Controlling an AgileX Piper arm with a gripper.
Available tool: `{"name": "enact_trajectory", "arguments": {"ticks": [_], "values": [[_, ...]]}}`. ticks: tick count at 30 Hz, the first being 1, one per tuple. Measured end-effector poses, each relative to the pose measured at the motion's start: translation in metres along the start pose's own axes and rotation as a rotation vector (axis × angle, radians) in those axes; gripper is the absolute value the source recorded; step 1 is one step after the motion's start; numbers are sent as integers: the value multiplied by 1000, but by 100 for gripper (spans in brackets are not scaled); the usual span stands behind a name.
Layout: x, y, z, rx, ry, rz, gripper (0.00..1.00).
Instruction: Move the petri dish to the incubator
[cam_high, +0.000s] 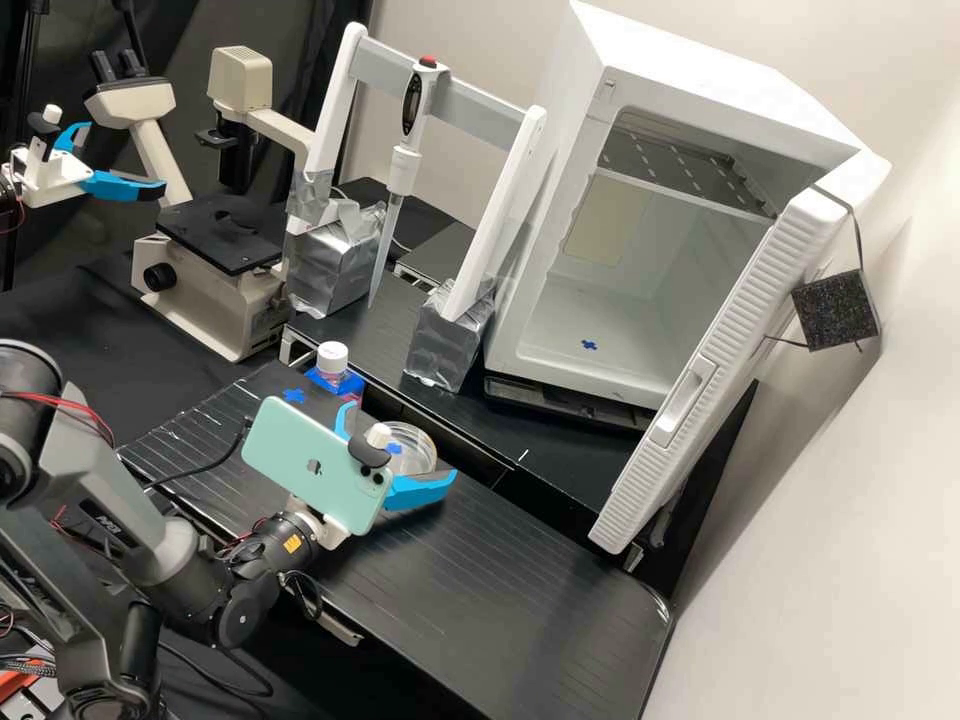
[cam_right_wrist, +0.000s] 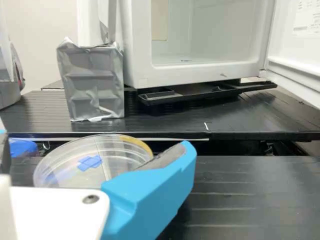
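claw spread, clear round petri dish between blue fingers

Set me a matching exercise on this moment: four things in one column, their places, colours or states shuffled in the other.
1. Petri dish
2. Incubator
3. Pipette
4. Bottle cap

A. Between two white posts
B. White, round, just behind the nearer black surface's blue cross
C. Next to the gripper's blue fingers
D. Door open, blue cross on its floor

Pairs: 1-C, 2-D, 3-A, 4-B
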Motion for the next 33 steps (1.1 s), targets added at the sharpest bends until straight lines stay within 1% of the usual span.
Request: {"name": "enact_trajectory", "arguments": {"ticks": [3,10,12,14,21,22,26,32,33], "values": [[-1,-1,-2,-13,10,-10,100],[0,-2,0,-14,3,-16,100],[1,-3,2,-6,-6,-24,100],[1,-4,4,-8,-12,-31,100],[4,-6,9,-36,-25,-40,100],[5,-7,9,-47,-24,-40,100],[6,-8,10,-42,-23,-44,100],[7,-8,11,-64,-28,-40,100],[7,-8,11,-70,-27,-42,0]]}}
